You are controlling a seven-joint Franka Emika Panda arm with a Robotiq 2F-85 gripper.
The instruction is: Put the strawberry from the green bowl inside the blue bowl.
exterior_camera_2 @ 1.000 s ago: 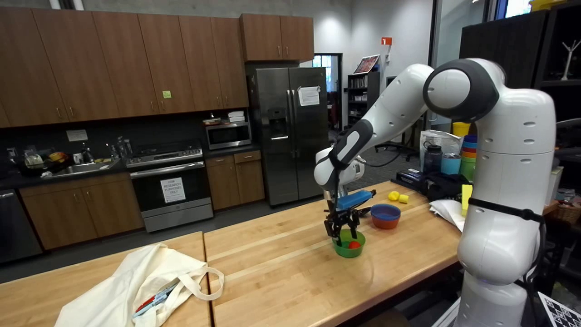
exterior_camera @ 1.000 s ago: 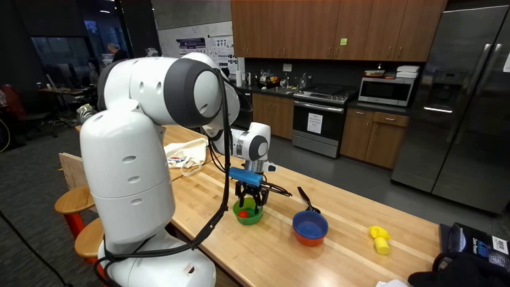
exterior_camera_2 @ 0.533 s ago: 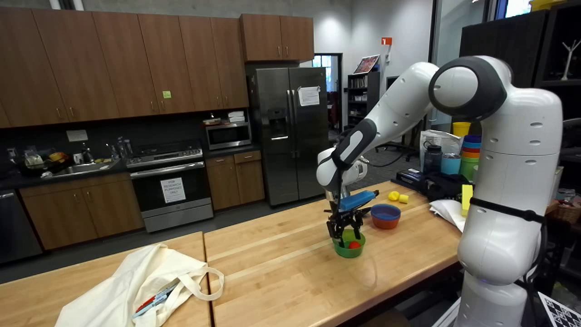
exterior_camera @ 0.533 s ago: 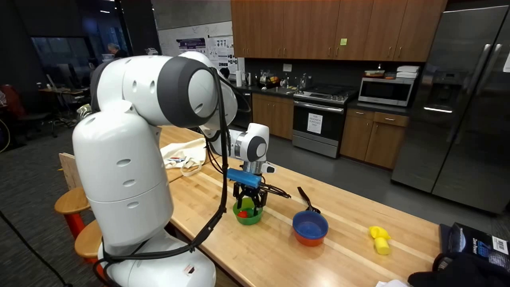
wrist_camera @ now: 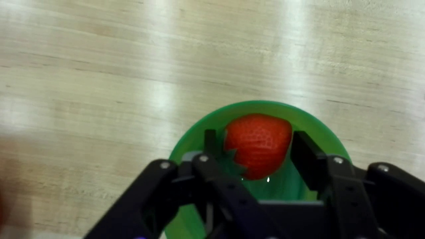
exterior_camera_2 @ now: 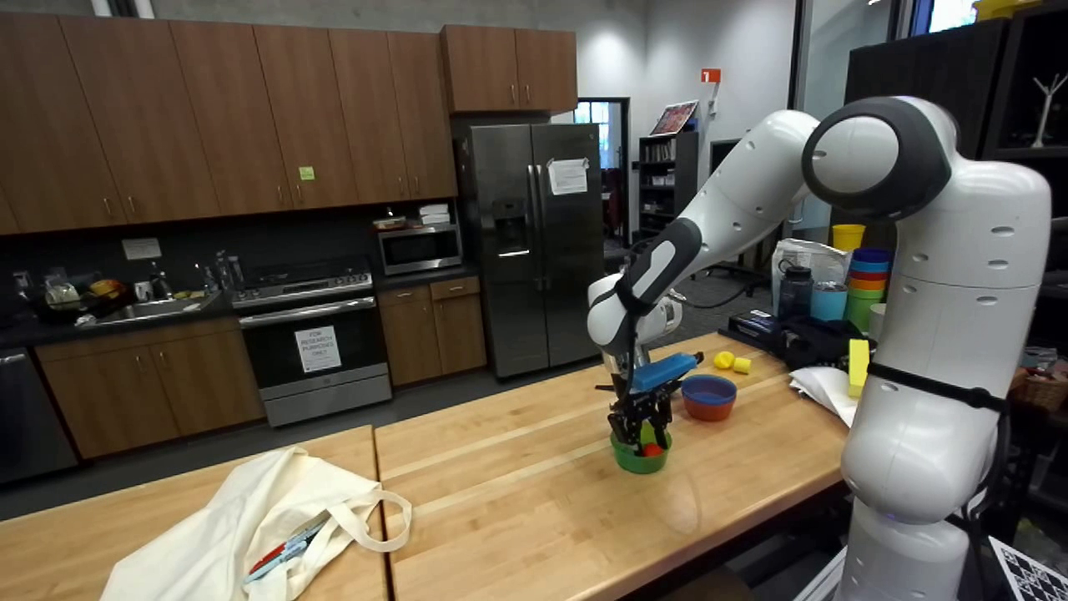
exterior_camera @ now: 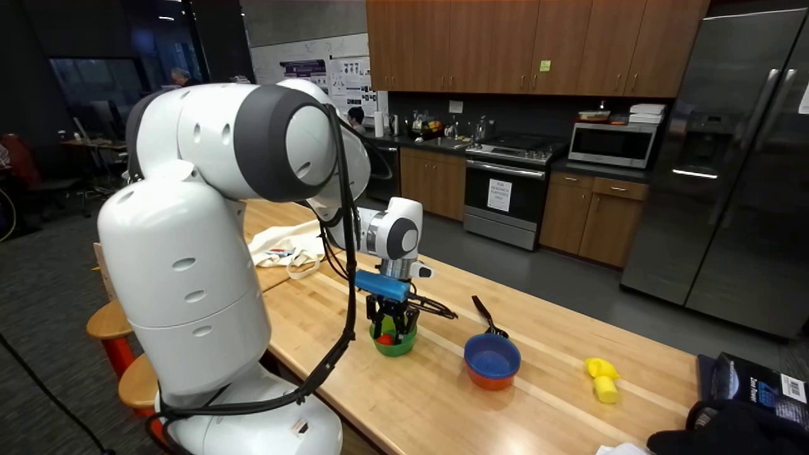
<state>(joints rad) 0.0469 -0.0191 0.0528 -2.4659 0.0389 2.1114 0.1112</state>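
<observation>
Currently strawberry (wrist_camera: 260, 142) is in the green bowl (wrist_camera: 317, 132), lying on its side, leafy end toward the finger at picture left in the wrist view. Gripper (wrist_camera: 253, 146) points down into that bowl, fingers (wrist_camera: 302, 154) spread, fruit between them. Small gap on the leafy side; opposite finger looks right up against the red flank, can't tell if it touches.

Blue bowl (exterior_camera: 492, 357) sits nested in an orange-red bowl (exterior_camera: 492, 382), same wooden surface (exterior_camera: 430, 398), near the green one but apart from it. Black utensil (exterior_camera: 481, 309) lies by the stack, head end closest; contact unclear. Yellow cylinder (exterior_camera: 607, 390) and a lumpy yellow piece (exterior_camera: 600, 366) lie end to end past the stack, well apart from the gripper.

In an exterior view, cream bag (exterior_camera_2: 242, 526) with red and light-blue items inside lies on the adjoining surface (exterior_camera_2: 50, 555), strap looped over the seam.
</observation>
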